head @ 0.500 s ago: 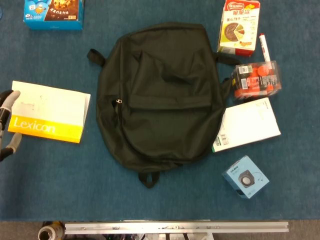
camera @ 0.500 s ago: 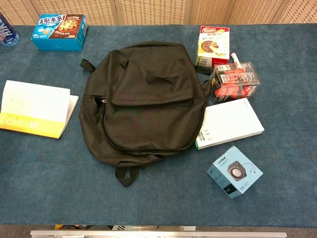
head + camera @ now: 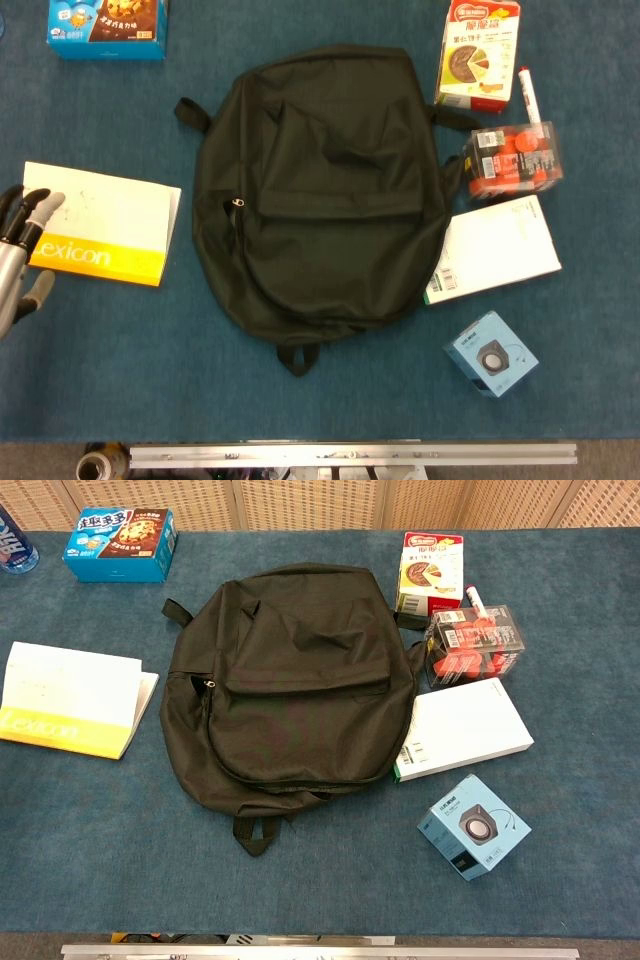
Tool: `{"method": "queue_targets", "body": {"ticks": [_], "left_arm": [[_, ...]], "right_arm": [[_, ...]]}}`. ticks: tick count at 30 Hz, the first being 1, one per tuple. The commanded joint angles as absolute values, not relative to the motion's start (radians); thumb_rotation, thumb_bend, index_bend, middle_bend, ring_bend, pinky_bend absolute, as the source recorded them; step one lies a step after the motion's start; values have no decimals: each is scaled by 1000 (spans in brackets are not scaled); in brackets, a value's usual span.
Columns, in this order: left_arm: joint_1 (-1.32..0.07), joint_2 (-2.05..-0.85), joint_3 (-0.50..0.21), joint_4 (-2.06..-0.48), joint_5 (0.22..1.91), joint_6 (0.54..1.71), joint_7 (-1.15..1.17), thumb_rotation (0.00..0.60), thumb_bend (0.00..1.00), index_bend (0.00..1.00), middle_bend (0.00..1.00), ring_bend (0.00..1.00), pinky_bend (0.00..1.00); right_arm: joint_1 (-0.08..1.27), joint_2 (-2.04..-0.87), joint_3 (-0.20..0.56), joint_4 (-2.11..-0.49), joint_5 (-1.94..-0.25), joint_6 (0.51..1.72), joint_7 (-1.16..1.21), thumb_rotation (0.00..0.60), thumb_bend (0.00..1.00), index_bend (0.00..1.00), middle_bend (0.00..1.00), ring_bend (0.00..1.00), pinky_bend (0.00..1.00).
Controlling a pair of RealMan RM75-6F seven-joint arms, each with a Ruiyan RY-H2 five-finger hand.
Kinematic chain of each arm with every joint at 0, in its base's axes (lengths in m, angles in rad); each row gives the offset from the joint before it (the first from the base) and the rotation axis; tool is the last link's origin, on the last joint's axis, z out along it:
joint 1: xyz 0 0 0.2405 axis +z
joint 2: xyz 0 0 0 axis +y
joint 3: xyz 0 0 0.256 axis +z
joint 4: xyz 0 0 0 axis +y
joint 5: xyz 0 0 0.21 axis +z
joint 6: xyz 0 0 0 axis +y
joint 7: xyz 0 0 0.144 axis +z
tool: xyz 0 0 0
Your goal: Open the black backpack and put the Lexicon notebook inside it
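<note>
The black backpack (image 3: 320, 190) lies flat in the middle of the blue table, zipped shut, with its zipper pull (image 3: 235, 203) on its left side. The same backpack (image 3: 290, 680) fills the middle of the chest view. Left of it lies the white and yellow Lexicon notebook (image 3: 105, 225), which also shows in the chest view (image 3: 75, 695). My left hand (image 3: 25, 255) enters at the head view's left edge. Its fingers are spread over the notebook's left end, hiding the "L", and it holds nothing. My right hand is out of both views.
A blue cookie box (image 3: 105, 25) stands at the back left. To the right of the backpack are a yellow snack box (image 3: 478, 55), a marker (image 3: 527, 95), a clear box of red items (image 3: 515, 160), a white box (image 3: 495, 250) and a small blue speaker box (image 3: 490, 353).
My left hand has moved right, from just off the notebook's left edge to over it, now covering the "L". Nothing else has moved.
</note>
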State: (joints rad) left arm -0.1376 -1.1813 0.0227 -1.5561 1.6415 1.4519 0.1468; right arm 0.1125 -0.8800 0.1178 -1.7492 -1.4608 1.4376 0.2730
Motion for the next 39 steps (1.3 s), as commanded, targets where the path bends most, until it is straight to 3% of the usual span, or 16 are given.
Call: {"method": "queue_targets", "body": {"ticks": [1, 18, 39], "left_arm": [[-159, -1212, 25, -1505, 1640, 1415, 132, 600, 246, 148, 177, 117, 256], [-261, -1334, 56, -1326, 1579, 1164, 155, 600, 246, 148, 178, 118, 254], [-320, -1396, 46, -1282, 1503, 1067, 210, 600, 246, 147, 178, 118, 253]], "right_arm": [[111, -879, 115, -1747, -1463, 1437, 278, 600, 304, 359, 410, 365, 552], [94, -872, 104, -1752, -1478, 1457, 285, 600, 304, 360, 410, 366, 552], [79, -871, 98, -1729, -1468, 1461, 306, 600, 304, 360, 410, 365, 551]]}}
